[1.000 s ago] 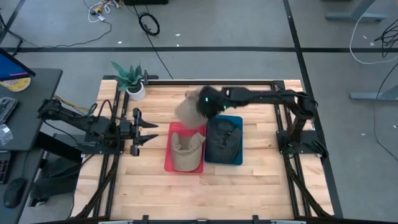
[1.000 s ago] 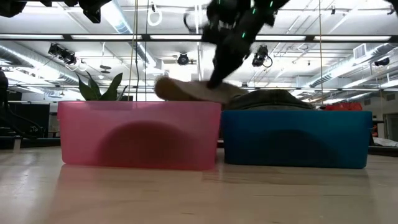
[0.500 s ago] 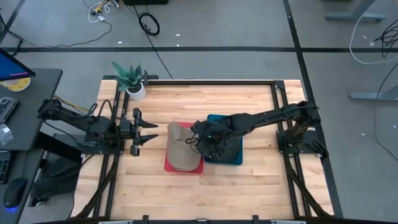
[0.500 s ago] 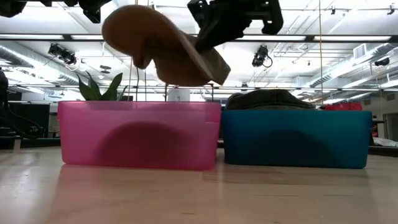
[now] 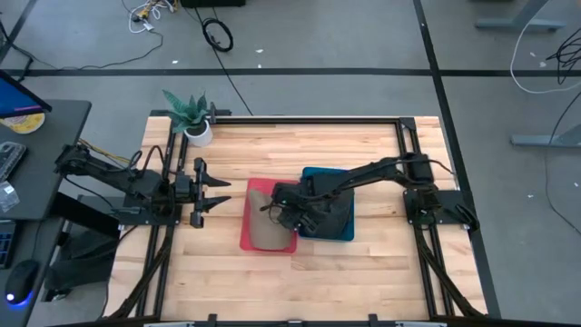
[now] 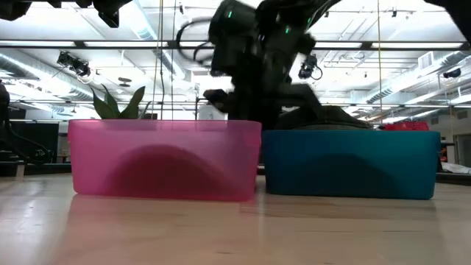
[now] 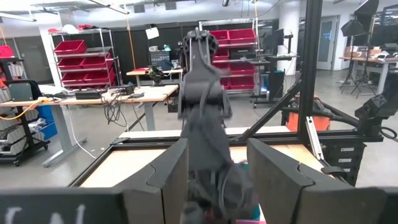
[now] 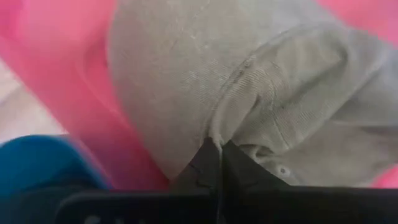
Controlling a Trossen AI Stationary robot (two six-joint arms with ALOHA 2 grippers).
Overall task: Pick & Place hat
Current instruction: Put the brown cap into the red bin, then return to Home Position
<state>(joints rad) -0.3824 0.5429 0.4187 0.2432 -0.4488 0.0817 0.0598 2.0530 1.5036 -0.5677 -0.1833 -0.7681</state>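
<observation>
tan hat (image 5: 269, 232) (partly under right arm)

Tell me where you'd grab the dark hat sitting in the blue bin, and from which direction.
Probably from straight above, pinching the dark hat's crown fabric where it domes above the blue bin's rim. The bin walls block any sideways approach. The right gripper is now low over the tan hat in the pink bin.

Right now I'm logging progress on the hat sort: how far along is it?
Nearly done. Done: the dark hat lies in the blue bin. In hand: the right gripper is down in the pink bin, fingers pinched on the tan hat lying there. Left: release and withdraw. The left gripper waits open beside the bins.
</observation>
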